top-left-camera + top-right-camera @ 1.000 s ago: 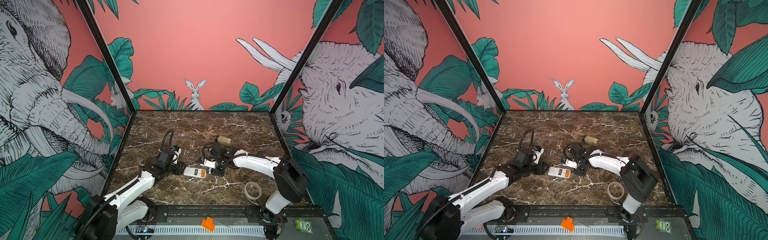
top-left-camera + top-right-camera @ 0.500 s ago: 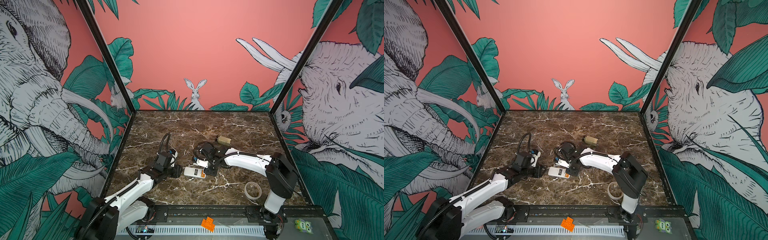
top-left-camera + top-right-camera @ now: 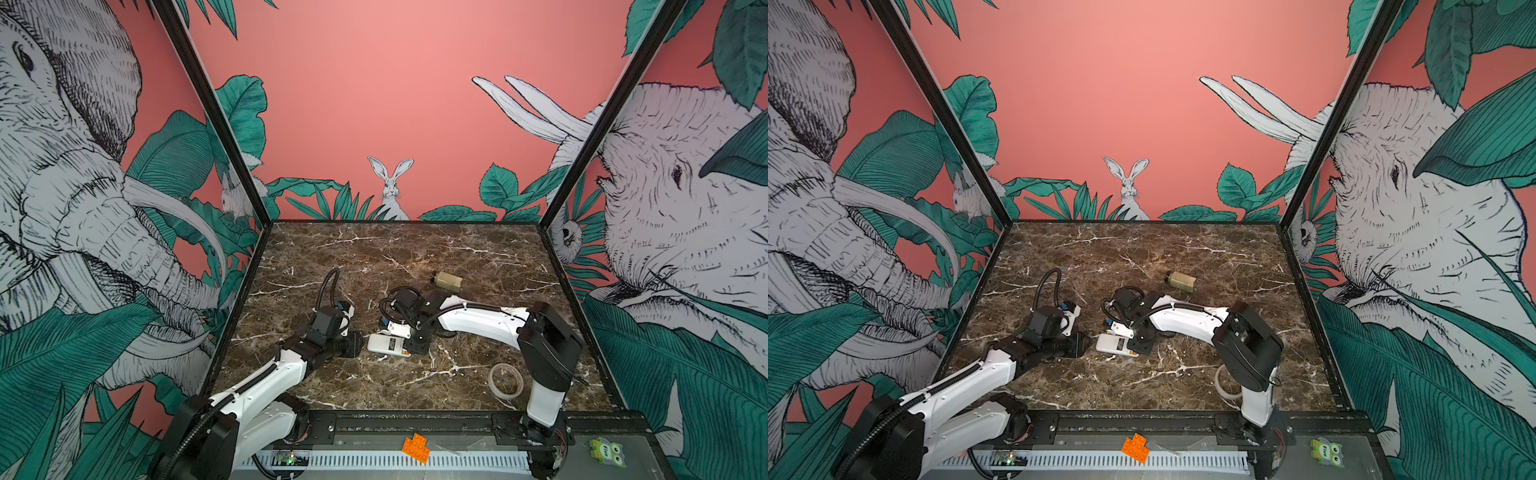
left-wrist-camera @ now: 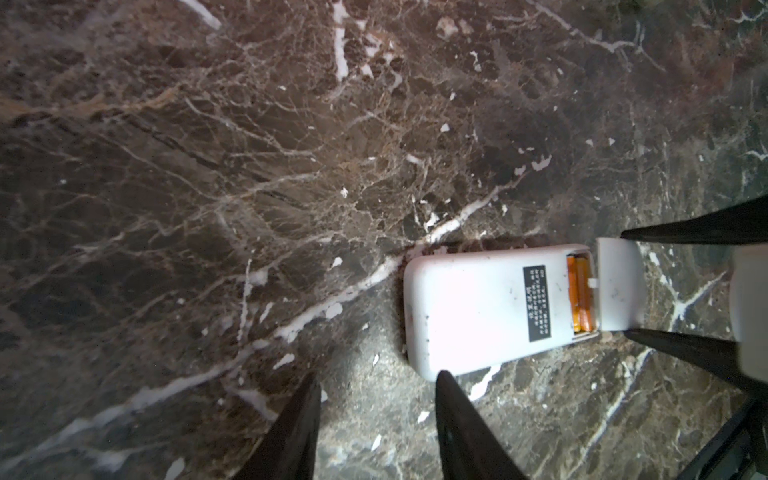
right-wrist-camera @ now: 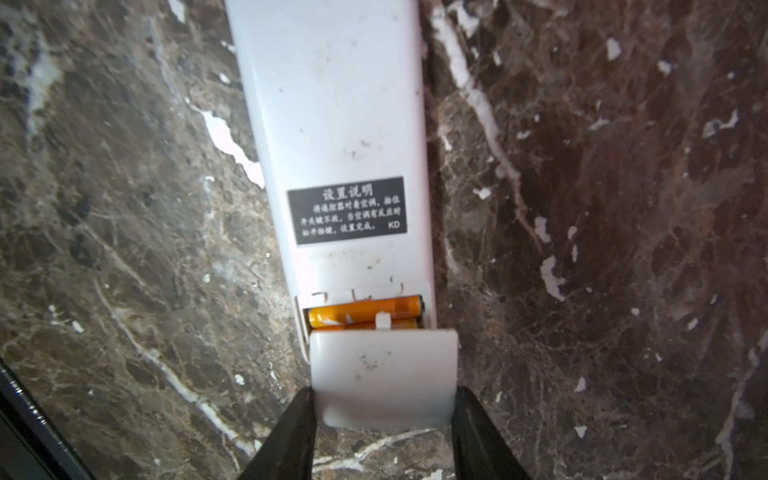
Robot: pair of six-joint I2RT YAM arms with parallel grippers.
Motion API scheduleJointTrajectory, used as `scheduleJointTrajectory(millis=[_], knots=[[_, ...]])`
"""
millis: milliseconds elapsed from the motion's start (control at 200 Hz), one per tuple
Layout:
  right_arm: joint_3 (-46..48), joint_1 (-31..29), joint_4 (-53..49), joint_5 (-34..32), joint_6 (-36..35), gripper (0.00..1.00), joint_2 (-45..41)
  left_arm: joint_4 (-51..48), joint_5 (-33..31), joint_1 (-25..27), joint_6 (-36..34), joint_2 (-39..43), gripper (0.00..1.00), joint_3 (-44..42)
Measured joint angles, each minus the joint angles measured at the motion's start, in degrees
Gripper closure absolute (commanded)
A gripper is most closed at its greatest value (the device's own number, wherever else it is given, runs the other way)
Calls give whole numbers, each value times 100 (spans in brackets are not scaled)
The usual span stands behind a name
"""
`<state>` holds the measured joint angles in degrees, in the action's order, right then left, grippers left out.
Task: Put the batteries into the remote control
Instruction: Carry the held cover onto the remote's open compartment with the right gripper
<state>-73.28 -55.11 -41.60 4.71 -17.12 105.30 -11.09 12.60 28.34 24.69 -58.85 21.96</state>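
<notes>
Remote [image 5: 340, 104]: white back, black label [image 5: 347, 210] with white print. Cover [image 5: 382, 374]: white. Batteries [image 5: 365, 309]: orange. Bench [image 3: 415, 257]: dark brown marble, white veins. Brick [image 3: 415, 447]: orange. Walls [image 3: 374, 83]: salmon, green leaves.

Black label [image 5: 347, 210] on the white back of the remote control [image 5: 332, 104]: white Chinese print headed "设置说明", then three smaller lines too blurred to read, ending in "KD". In a top view, a green owl figure [image 3: 606, 455] seems to read "Five".

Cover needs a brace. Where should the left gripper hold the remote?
Pinch the remote control by its long edges at the rounded end, left gripper coming from that end: it lies flat, back up; the right gripper holds the battery cover at the other.
</notes>
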Motion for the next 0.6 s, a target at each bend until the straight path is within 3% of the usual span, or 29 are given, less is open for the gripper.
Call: scheduleJointTrajectory(millis=[600], knots=[[-297, -195, -227, -173, -109, 75, 350, 118, 52, 0, 37, -87, 55, -37]])
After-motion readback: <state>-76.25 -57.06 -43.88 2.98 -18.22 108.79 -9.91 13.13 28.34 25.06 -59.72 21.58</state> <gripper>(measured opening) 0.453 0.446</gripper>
